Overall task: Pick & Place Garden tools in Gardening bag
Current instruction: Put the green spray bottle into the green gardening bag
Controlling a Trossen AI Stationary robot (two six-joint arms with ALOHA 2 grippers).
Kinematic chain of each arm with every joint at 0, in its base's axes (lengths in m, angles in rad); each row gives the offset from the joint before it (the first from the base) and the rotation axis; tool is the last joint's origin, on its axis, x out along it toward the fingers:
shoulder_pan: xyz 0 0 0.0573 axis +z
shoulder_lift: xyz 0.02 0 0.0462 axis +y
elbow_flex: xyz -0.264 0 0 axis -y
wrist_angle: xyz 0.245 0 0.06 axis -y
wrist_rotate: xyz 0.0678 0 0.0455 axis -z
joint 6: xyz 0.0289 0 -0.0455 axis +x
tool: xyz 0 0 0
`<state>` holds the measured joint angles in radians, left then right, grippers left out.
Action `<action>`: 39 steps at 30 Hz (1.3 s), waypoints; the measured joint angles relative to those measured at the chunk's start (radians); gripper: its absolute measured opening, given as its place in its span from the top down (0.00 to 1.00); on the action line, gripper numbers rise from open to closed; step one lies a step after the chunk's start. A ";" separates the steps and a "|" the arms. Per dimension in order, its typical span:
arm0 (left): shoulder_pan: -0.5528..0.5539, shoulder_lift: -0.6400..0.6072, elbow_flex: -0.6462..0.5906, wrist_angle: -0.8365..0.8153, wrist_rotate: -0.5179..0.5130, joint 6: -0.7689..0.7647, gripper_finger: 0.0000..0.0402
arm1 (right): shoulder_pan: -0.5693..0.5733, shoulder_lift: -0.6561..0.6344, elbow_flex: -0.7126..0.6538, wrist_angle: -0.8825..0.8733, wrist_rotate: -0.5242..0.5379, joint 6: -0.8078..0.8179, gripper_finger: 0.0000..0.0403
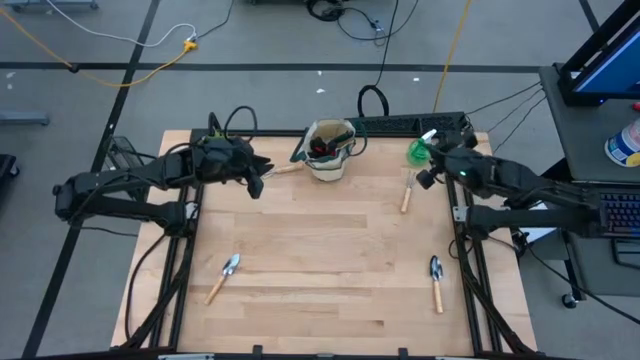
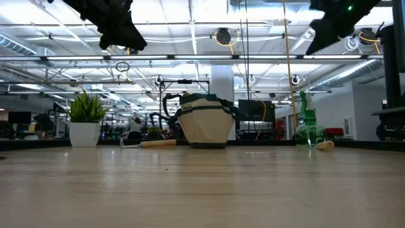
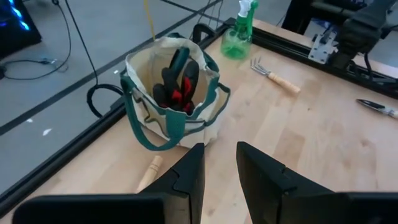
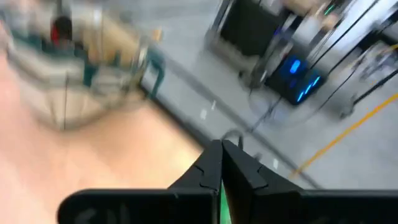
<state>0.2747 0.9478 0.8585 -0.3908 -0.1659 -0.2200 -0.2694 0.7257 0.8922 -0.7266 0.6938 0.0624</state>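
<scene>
The left gripper (image 1: pixel 262 180), fingers slightly apart and empty, hovers near the far edge beside the gardening bag (image 1: pixel 329 150). Right of the bag, the right gripper (image 1: pixel 428 172) hangs pinched together by the green spray bottle; two trowels (image 1: pixel 223 277) lie near the front edge, open wood between.

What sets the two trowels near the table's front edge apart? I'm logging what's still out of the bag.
The left trowel lies slanted with its pale silvery blade pointing up-right; the right trowel lies nearly straight, dark blade toward the table's far side. The left one sits nearer the left arm's side, the right one nearer the right arm's. Both have wooden handles and lie flat, untouched.
</scene>
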 joint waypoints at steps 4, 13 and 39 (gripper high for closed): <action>0.024 0.001 0.000 -0.001 0.036 0.017 0.76 | -0.122 0.058 0.004 -0.050 -0.140 -0.041 1.00; 0.061 0.001 0.000 -0.001 0.089 0.037 0.76 | -0.296 0.145 0.026 -0.044 -0.174 -0.270 1.00; 0.067 0.001 0.001 -0.001 0.115 0.057 0.76 | -0.450 0.334 0.031 0.012 -0.167 -0.835 0.44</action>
<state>0.3420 0.9485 0.8593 -0.3915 -0.0505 -0.1627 -0.7196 1.0600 0.9230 -0.7147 0.5266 -0.7728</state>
